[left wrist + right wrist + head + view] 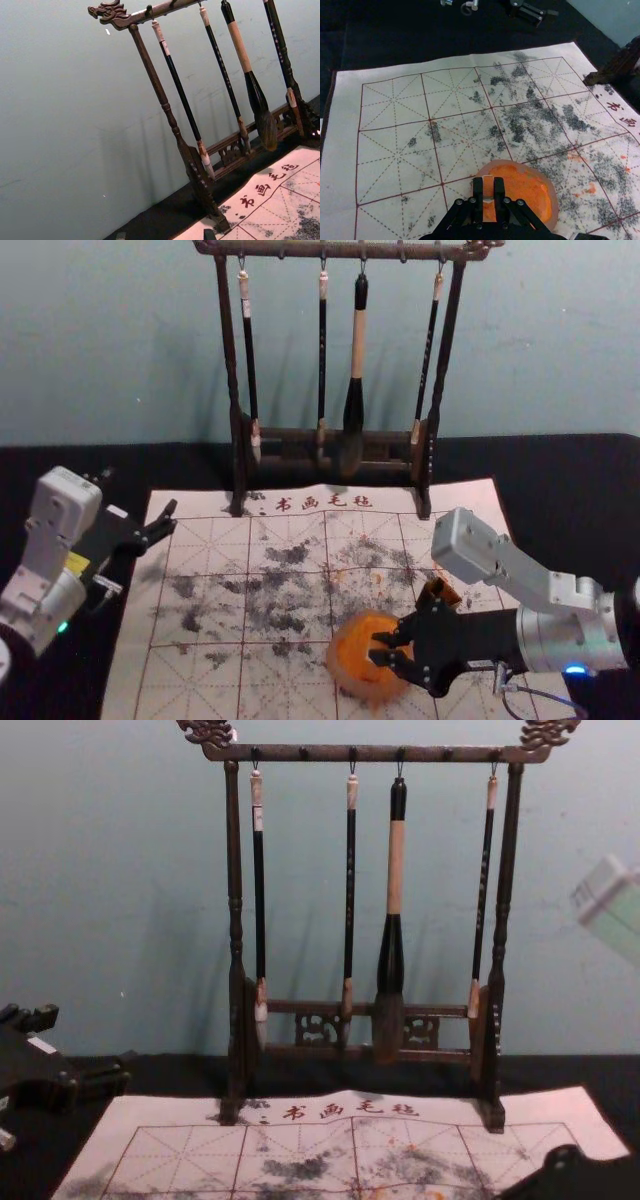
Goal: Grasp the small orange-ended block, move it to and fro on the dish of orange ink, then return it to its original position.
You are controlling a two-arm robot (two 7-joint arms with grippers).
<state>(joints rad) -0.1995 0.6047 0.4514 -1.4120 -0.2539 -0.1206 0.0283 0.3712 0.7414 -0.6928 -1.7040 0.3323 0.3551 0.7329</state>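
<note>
Right arm: reaches in from the right edge of the head view, its forearm nearly level, the right gripper [378, 647] pointing across toward the robot's left, low over the felt mat [205, 565].
Right jaws: closed on the block [488, 189], one on each side of it.
Block: held between the tips, orange-brown above with a pale part below, over the dish of orange ink [343, 668]; whether it touches the ink, I cannot tell.
Dish: on the mat, beneath the right jaws.
Left arm: parked at the robot's left, the left gripper [172, 517] beside the mat's far left part, jaws apart with nothing between them.
Beyond: the brush stand [229, 360] at the far edge of the mat, four brushes [358, 345] hanging from it, and the dark surface [570, 500] around the mat.
</note>
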